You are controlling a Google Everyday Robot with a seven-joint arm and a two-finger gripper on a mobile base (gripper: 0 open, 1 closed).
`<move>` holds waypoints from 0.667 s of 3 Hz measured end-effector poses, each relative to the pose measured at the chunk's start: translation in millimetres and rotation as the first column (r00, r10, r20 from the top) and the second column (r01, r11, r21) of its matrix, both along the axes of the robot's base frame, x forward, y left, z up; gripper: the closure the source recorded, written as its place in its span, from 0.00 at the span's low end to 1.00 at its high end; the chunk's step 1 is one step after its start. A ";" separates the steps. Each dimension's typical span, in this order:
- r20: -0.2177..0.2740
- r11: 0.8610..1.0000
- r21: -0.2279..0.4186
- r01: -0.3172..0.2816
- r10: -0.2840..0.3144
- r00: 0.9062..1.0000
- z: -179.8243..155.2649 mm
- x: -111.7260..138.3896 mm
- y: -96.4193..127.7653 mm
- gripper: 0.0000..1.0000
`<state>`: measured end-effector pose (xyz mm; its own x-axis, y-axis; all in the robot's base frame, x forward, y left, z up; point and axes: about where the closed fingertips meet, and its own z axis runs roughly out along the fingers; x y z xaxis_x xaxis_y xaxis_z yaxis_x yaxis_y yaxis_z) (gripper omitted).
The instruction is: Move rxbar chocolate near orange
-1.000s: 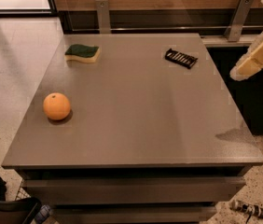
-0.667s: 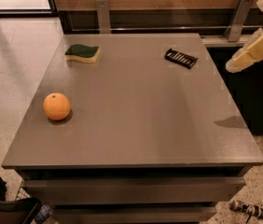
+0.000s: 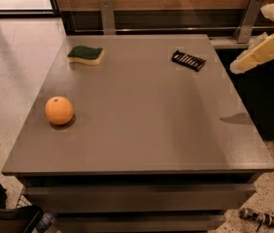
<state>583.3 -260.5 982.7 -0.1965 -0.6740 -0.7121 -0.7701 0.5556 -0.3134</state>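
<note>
At the right edge of the worktop (image 3: 146, 140): the pincer (image 3: 238, 67) hangs in the air. It is just past the side and up above the top.
Pincer's grip: it does not have the bar. It is wide open.
What has just changed: the pincer has come a little closer to the bar than it was a second ago. It has also gone a bit farther toward the back.
Shadow (image 3: 236, 119): the dark patch that the arm makes on the worktop has slid toward the back too.
Rxbar chocolate (image 3: 188, 60): it lies flat near the far right corner of the worktop. It is in the same spot as before, and nothing touches it.
Orange (image 3: 59, 110): it sits on the near left part, well apart from the bar. It has not moved.
Sponge (image 3: 86, 55): it rests at the far left. It has not moved, and it is not part of the job.
What this means: I think the arm is on its way to the bar. The job has only just begun, and the bar is not yet picked up.
What comes next: I think the pincer must go over the bar, come down, and grab it. Then it must carry the bar across to the orange.
Watch out: the bar is flat and thin, so it may be hard to grab.
</note>
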 end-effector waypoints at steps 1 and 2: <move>0.030 0.998 0.055 0.013 -0.015 0.999 -5.0 28.4 -7.0 0.00; 0.041 0.991 0.135 0.006 -0.012 0.999 -17.3 67.7 -9.0 0.00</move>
<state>651.1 -269.4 965.5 -0.1707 -0.5693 -0.8042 -0.7529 0.6018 -0.2663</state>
